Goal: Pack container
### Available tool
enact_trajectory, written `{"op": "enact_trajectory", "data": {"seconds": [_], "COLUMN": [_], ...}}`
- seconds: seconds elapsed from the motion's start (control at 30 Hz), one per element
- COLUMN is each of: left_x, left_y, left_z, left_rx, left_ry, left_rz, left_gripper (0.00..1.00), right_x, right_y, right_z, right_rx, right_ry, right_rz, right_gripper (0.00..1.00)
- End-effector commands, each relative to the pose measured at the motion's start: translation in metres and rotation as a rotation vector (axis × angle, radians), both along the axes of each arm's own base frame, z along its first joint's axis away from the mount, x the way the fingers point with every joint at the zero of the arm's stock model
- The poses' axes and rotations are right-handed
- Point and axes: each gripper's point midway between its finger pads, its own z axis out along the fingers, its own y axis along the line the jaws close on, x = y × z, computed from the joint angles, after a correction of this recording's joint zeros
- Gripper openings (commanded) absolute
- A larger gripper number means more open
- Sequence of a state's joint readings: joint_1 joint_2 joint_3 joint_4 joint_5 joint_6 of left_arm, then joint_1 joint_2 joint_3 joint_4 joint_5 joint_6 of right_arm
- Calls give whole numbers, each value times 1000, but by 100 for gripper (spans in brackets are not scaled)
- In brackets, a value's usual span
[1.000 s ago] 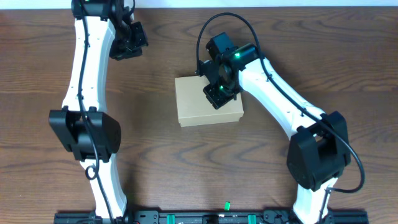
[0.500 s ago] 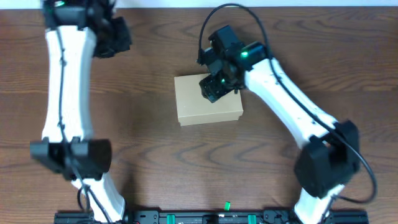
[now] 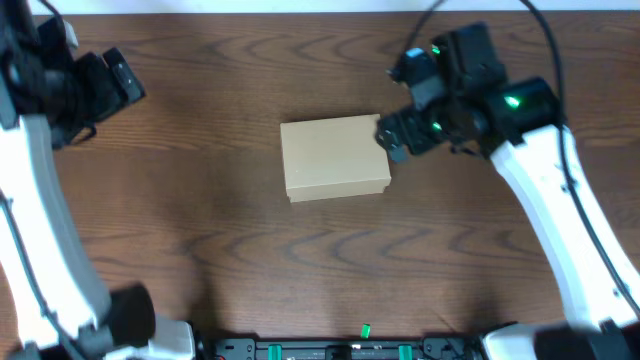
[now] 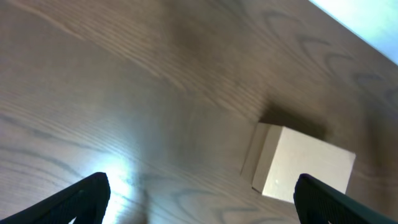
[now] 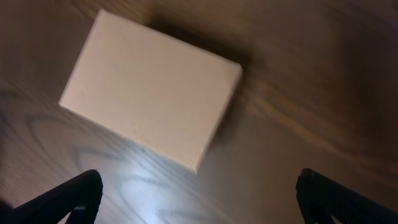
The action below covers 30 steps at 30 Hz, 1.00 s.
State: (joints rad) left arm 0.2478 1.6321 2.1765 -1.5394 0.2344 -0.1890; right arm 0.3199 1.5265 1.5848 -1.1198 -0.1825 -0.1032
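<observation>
The container [image 3: 335, 158] is a plain tan cardboard box with its lid down, lying mid-table. My right gripper [image 3: 392, 137] hovers just off its right edge, open and empty. The right wrist view looks down on the box [image 5: 152, 96], with the gripper [image 5: 199, 196] spread wide over bare wood beside it. My left gripper [image 3: 112, 85] is far off at the table's upper left, open and empty. In the left wrist view the box [image 4: 305, 165] shows at a distance, ahead and to the right of that gripper [image 4: 202, 202].
The table is dark wood [image 3: 200, 220]. A white strip [image 3: 300, 5] runs along its far edge. A black rail [image 3: 350, 350] with a small green piece [image 3: 365, 329] lines the near edge.
Both grippers went from shut to open. The right gripper lifted off the box top and moved right. The left arm swung away to the far left.
</observation>
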Motion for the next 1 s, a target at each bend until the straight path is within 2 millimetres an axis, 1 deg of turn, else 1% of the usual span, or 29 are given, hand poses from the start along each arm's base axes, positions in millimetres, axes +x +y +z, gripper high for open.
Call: {"op": "enact_trajectory", "data": {"seconds": [0.0, 0.07, 0.1, 0.17, 0.23, 0.33, 0.43, 0.5, 0.57, 0.73, 0.97], "left_x": [-25, -44, -52, -74, -106, -140, -162, -171, -175, -176, -179], "left_y": [-15, -23, -27, -41, -50, -56, -64, -66, -66, -67, -67], "left_z": [-10, -26, -31, -37, -42, -52, -59, -62, -61, -61, -65], "left_rx": [7, 21, 26, 52, 88, 115, 104, 107, 114, 114, 110], "left_ry": [-1, -23, -46, -144, -245, -327, -384, -416, -442, -444, -424], "left_rz": [-68, -94, -115, -177, -198, -196, -201, -196, -195, -195, -196], "left_gripper": [96, 95, 95, 95, 95, 95, 95, 95, 95, 95, 95], "right_x": [-27, -51, -61, -83, -103, -123, -138, -145, -146, -145, -154], "right_y": [-14, -23, -27, -34, -40, -46, -51, -54, -59, -63, -66], "right_z": [-1, -8, -11, -13, -14, -21, -32, -39, -42, -44, -59], "right_rx": [9, 35, 52, 113, 199, 271, 300, 303, 297, 278, 247], "right_ry": [-29, -52, -67, -123, -200, -293, -339, -364, -387, -392, -325], "right_rz": [-12, -46, -66, -123, -187, -211, -219, -224, -237, -255, -260], "right_gripper": [99, 99, 99, 99, 99, 99, 99, 99, 99, 99, 99]}}
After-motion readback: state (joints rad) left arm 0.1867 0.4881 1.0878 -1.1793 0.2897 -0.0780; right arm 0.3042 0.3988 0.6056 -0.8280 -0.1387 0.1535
